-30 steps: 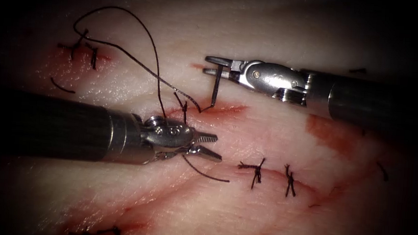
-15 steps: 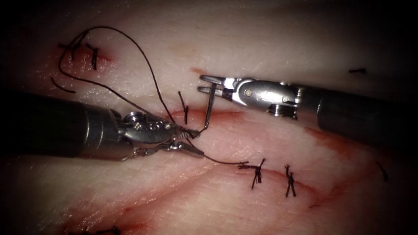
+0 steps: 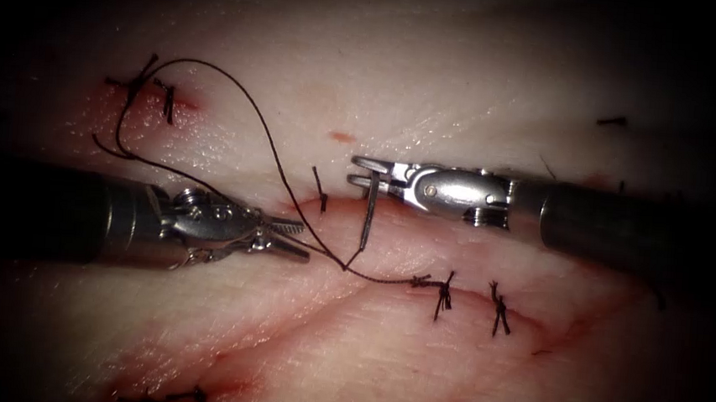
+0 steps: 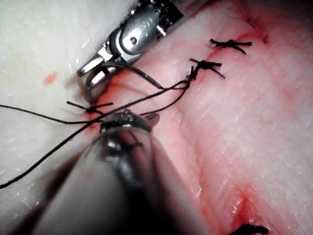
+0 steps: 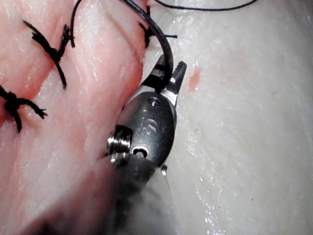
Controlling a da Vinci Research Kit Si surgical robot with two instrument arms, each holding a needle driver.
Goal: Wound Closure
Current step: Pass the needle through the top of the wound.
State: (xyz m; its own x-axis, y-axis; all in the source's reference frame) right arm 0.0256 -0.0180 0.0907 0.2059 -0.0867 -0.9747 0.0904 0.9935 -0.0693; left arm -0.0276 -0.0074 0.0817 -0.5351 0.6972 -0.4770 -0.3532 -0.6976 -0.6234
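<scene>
right pincer (image 3: 362, 171): closed on the needle (image 3: 368, 219), gripping it near one end of its curve; the needle hangs down from the pincer over the cut (image 3: 391, 207), free of the tissue (image 3: 416, 340) so far as the endoscope view shows, its lower end near the point where the thread (image 3: 247, 105) meets it. left pincer (image 3: 292, 237): jaws parted, holding nothing, lying on the left of the cut just beside the thread. thread: runs from the needle's lower end rightward to a finished stitch (image 3: 442, 293) on the right, and leftward in a wide loop over the tissue up toward an older stitch (image 3: 159, 90) at the far left. a second finished stitch (image 3: 499, 308) sits next to the first. red fluid (image 3: 341, 137) marks the tissue above the cut. step in hand, as a judgement: a new stitch is in preparation, with the needle held and not yet set in the tissue; any further move calls for a steady hold on the needle and slack thread kept out of the jaws. the right wrist view shows the needle (image 5: 164, 41) clamped between the right pincer (image 5: 167, 74) jaws close up, a grip the endoscope gives more coarsely. the left wrist view shows the thread (image 4: 44, 120) crossing just ahead of the left pincer (image 4: 142, 119), the right pincer (image 4: 95, 72) beyond it, and a short cut end of thread (image 4: 88, 106) on the tissue.
</scene>
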